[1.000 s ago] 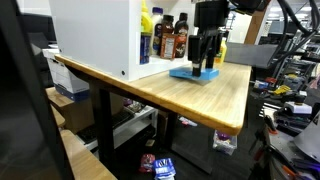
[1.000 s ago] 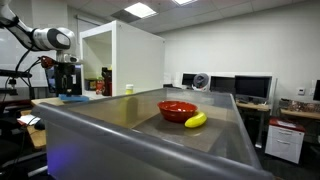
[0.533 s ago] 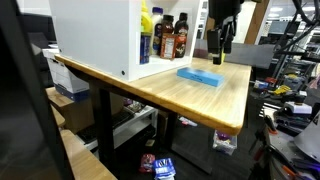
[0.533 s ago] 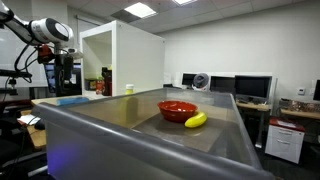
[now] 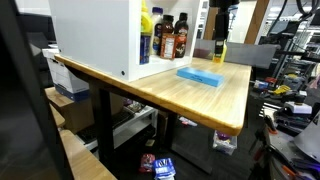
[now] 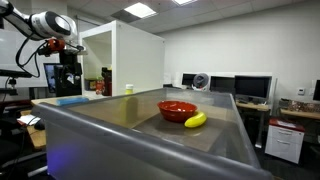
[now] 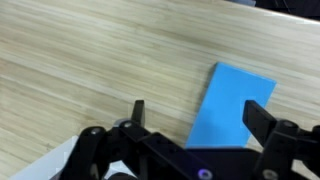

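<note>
A flat blue block [image 5: 200, 77] lies on the wooden table [image 5: 150, 88]; the wrist view shows it as a blue rectangle [image 7: 230, 108] on the wood grain. My gripper [image 5: 219, 38] hangs well above the block, open, with nothing between its fingers [image 7: 138, 108]. In the wrist view the gripper [image 7: 198, 112] frames the block's near end from high up. From the far exterior view the block [image 6: 70, 99] lies low at the left and the gripper [image 6: 68, 72] hovers over it.
A white cabinet [image 5: 95, 35] with bottles [image 5: 172, 37] inside it stands at the back of the table. A grey bin [image 6: 190, 135] holds a red bowl [image 6: 177, 109] and a banana [image 6: 196, 120]. Clutter lies on the floor [image 5: 158, 166].
The gripper let go of the blue block, opened wide and rose up and sideways. The block stays flat on the table.
</note>
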Available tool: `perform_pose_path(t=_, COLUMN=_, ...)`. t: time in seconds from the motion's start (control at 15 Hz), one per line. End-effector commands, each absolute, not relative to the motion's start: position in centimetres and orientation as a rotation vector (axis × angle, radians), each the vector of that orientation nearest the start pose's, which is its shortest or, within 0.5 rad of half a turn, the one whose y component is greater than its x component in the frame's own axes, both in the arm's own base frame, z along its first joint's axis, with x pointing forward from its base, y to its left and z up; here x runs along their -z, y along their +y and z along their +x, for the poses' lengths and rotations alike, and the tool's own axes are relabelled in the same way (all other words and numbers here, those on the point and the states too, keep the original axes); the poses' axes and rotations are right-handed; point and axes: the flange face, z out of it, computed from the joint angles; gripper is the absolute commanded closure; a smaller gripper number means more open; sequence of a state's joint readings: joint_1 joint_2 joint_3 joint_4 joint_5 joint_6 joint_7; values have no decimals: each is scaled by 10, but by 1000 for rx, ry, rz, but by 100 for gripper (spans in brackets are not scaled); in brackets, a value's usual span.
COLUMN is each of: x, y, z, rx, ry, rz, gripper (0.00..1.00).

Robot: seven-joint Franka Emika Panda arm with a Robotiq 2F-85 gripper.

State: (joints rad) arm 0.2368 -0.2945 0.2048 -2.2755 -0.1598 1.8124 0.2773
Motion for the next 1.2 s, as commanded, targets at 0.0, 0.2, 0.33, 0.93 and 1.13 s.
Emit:
perform_pose_path(t=0.0, x=-463, y=160, z=391, rx=-148, ry=-609, rz=-3254, gripper=0)
perform_pose_path(t=0.2, x=-463, y=162, z=400, rx=-181, ry=-576, rz=-3270, gripper=0)
perform_pose_path(t=0.33, x=-461, y=165, z=395, rx=-157, ry=-484, rz=-3314, gripper=0)
perform_pose_path(t=0.93, x=-441, y=217, z=379, rx=-54, ry=106, rz=-3354, gripper=0)
perform_pose_path(t=1.13, x=-430, y=214, z=377, rx=-94, ry=211, rz=-3351, gripper=0)
